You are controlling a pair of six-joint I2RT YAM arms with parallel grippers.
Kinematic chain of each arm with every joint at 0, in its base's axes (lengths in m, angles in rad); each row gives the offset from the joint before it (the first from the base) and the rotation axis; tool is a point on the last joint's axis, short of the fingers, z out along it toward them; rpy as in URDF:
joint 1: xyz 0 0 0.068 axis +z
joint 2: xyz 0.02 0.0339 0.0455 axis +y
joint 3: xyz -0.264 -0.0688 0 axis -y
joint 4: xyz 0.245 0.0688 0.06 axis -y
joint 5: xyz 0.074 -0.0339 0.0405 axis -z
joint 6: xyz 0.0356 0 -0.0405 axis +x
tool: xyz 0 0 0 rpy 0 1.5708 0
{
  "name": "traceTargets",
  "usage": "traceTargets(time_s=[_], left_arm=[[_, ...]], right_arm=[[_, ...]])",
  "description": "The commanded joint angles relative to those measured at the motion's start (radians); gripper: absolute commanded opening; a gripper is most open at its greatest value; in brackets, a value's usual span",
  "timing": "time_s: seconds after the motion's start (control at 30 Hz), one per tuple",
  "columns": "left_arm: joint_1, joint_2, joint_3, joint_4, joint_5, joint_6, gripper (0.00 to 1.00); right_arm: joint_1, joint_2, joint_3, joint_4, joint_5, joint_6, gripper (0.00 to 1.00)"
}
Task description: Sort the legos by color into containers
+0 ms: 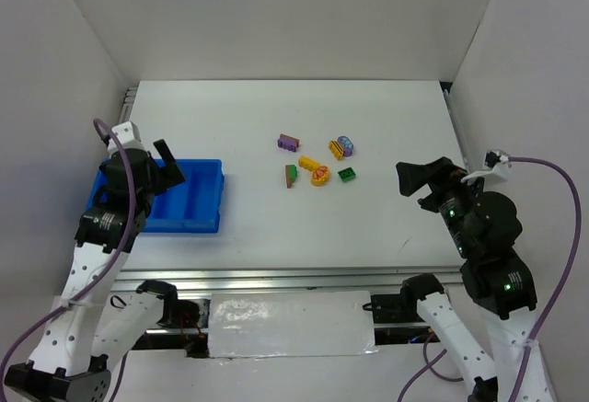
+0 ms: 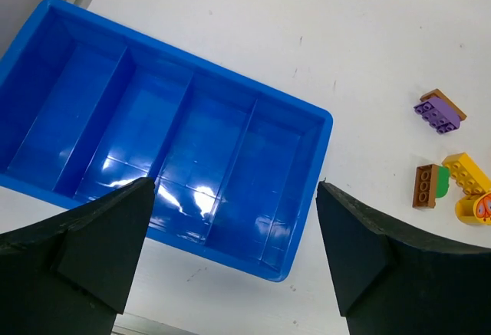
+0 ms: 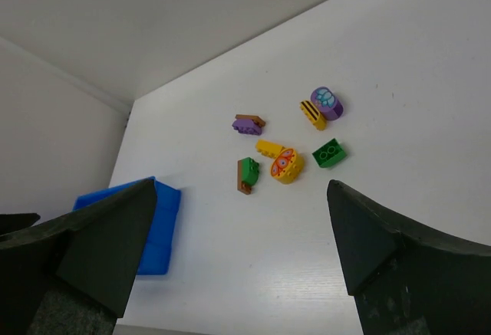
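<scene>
The left gripper point(image 2: 234, 189) hangs with its jaws spread wide and holds nothing. The blue tray point(image 2: 165, 132) lies just below and ahead of it, its long axis running across the gap between the fingers and its dividers crosswise to that axis. Its four compartments show bare blue floor.

The right gripper point(image 3: 242, 189), equally spread and unladen, faces the legos, which sit clustered well ahead of it on the white table point(image 3: 399, 82). They are:
- a purple-brown brick point(image 3: 248, 124)
- a striped yellow brick point(image 3: 311, 114) touching a purple round piece point(image 3: 328, 102)
- a yellow bar point(image 3: 268, 148) against an orange-faced round piece point(image 3: 285, 166)
- a green brick point(image 3: 330, 153)
- a green-brown brick point(image 3: 247, 174) pointing lengthwise away from the gripper
</scene>
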Motion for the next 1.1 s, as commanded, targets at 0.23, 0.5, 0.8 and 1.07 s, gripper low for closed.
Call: traceTargets(time_s=[0.23, 0.5, 0.8, 1.07], left_arm=[[0.009, -0.010, 0.008, 0.059, 0.025, -0.040, 1.00], [-0.026, 0.106, 0.117, 0.102, 0.194, -0.103, 1.00], [-0.549, 0.629, 0.379, 0.059, -0.136, -0.173, 1.00], [-0.600, 0.968, 0.442, 0.153, -0.187, -0.207, 0.92]], right_arm=[[0.006, -0.007, -0.020, -0.008, 0.006, 0.022, 1.00], [0.006, 0.033, -0.012, -0.039, -0.037, 0.030, 1.00], [0.005, 0.025, 0.000, -0.062, -0.055, 0.010, 1.00], [0.005, 0.071, -0.012, -0.028, -0.193, 0.003, 1.00]])
